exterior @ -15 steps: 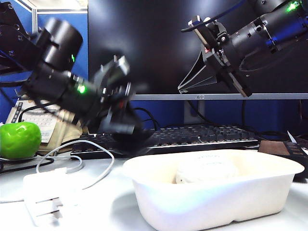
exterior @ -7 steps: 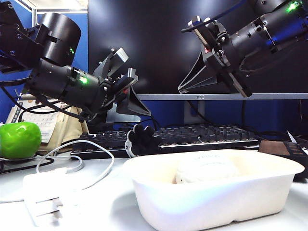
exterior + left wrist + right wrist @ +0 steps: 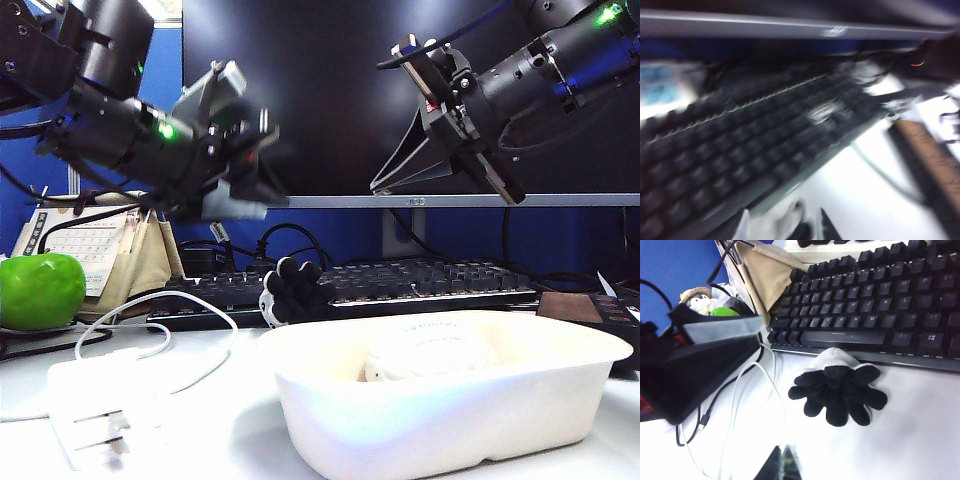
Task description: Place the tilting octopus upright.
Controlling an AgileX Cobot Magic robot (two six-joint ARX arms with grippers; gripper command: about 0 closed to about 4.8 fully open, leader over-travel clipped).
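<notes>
The octopus [image 3: 290,290] lies tipped over on the white table against the front edge of the keyboard [image 3: 420,282]. Its black tentacles [image 3: 837,392] splay toward the tub and its white head [image 3: 835,360] points at the keys. My left gripper [image 3: 262,195] hangs open in the air above and left of it, holding nothing. In the blurred left wrist view the octopus [image 3: 771,226] shows as a white and black smear beyond the open left gripper [image 3: 784,226]. My right gripper [image 3: 380,185] is raised high at the right, fingers pressed together, shut [image 3: 785,465] and empty.
A white tub [image 3: 560,390] holding a pale round lump [image 3: 425,350] stands in front. A green apple [image 3: 40,290] sits far left, a white charger [image 3: 95,405] with looping cable beside it. A beige stand [image 3: 140,265] and the monitor [image 3: 400,90] are behind.
My left gripper has lifted away from the octopus, almost straight up, leaving it lying by the keyboard. The right arm has kept still.
</notes>
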